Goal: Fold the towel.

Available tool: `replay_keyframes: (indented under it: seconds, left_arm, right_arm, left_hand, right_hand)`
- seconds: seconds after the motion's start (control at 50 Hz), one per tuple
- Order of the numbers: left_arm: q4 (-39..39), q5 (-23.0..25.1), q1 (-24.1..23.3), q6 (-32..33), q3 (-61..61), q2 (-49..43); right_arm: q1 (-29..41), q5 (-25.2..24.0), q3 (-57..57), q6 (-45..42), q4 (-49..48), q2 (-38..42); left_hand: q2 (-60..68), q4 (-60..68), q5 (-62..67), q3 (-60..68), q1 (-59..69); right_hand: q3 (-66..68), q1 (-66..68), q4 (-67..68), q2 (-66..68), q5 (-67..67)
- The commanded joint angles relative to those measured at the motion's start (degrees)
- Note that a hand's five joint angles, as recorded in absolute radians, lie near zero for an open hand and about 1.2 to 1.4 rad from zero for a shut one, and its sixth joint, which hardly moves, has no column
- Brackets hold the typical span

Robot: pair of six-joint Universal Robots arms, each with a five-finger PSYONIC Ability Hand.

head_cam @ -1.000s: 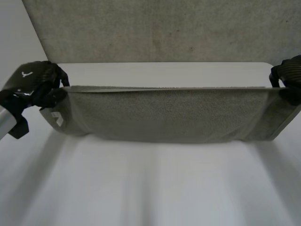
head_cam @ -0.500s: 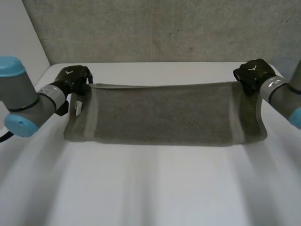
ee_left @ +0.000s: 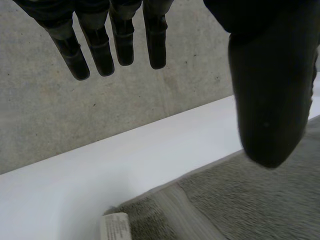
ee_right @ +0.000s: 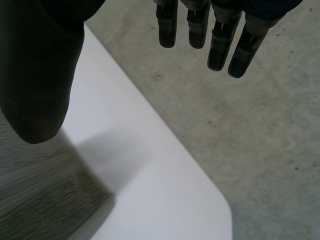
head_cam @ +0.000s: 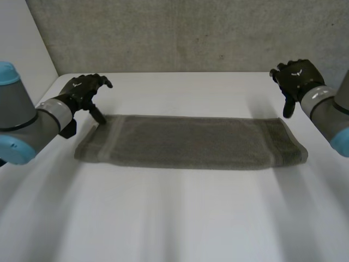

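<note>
Labelling: a small white sewn-in tag [ee_left: 116, 227] shows in the left wrist view at the corner of the grey-green terry towel [ee_left: 260, 200]. It carries faint print, too small to read.

Head view: the towel [head_cam: 188, 142] lies flat across the centre of the frame on the white table [head_cam: 174, 218], folded into one long band with paler stripes near both ends. The left hand [head_cam: 84, 90] is at upper left, over the towel's far left corner. The right hand [head_cam: 297, 76] is at upper right, above the far right corner and apart from the cloth.

The left wrist view shows the left hand [ee_left: 100, 50] with straight fingers set wide from the thumb, the tagged corner below it.

The right wrist view shows the right hand [ee_right: 215, 40] equally wide, with the towel's end [ee_right: 35, 200] under its thumb and the rough grey backdrop wall [ee_right: 260, 150] beyond its fingertips.
</note>
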Motion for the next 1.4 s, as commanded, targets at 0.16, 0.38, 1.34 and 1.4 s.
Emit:
replay_keyframes:
  seconds: [0.16,0.38,1.34,1.4]
  left_arm:
    - [15.7,0.4,0.5,0.0,-27.7,11.7]
    - [18.9,0.2,0.5,0.0,-30.5,11.8]
    - [18.9,0.1,0.2,0.1,-31.9,12.4]
    - [18.9,0.1,0.3,0.1,-32.1,13.1]
  right_arm:
    - [-0.5,-0.6,18.2,-1.1,1.0,-3.8]
    - [-4.0,-6.3,20.0,-1.1,-4.4,1.3]
    - [23.2,5.4,-7.1,-12.8,-3.3,-0.6]
    - [26.6,5.4,-8.3,-12.9,-3.3,1.8]
  left_hand:
    - [-2.8,-3.6,-0.9,-3.5,-3.6]
    - [3.4,2.6,5.3,2.7,2.6]
    - [62.3,61.5,64.2,61.6,61.5]
    - [62.3,61.5,64.2,61.6,61.5]
  right_hand:
    - [-4.1,-3.3,-4.5,-3.6,-3.4]
    - [5.7,6.5,5.3,6.2,6.4]
    - [65.9,66.7,65.5,66.4,66.6]
    - [65.9,66.7,65.5,66.4,66.6]
